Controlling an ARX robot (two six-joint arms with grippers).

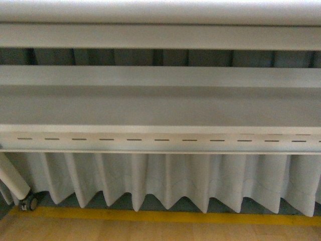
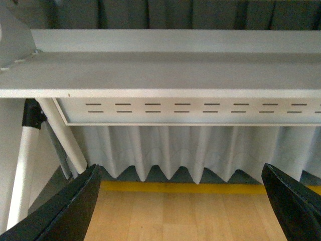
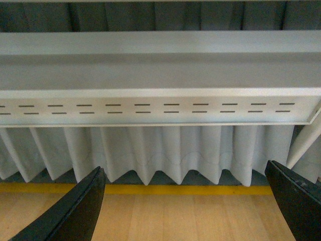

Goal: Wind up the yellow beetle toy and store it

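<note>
The yellow beetle toy is out of view in all three views. My left gripper (image 2: 181, 203) stands open, its black fingers (image 2: 65, 211) wide apart with only wooden floor between them. My right gripper (image 3: 185, 203) is open too, its dark fingers (image 3: 75, 213) spread over bare floor with nothing held. Neither arm shows in the front view.
A white table (image 1: 160, 105) with a slotted front rail (image 1: 160, 139) fills the front view. A pleated white skirt (image 1: 165, 181) hangs below it. A yellow floor line (image 1: 160, 217) runs along the wooden floor (image 1: 160, 232). A white leg with a caster (image 1: 29, 203) stands at left.
</note>
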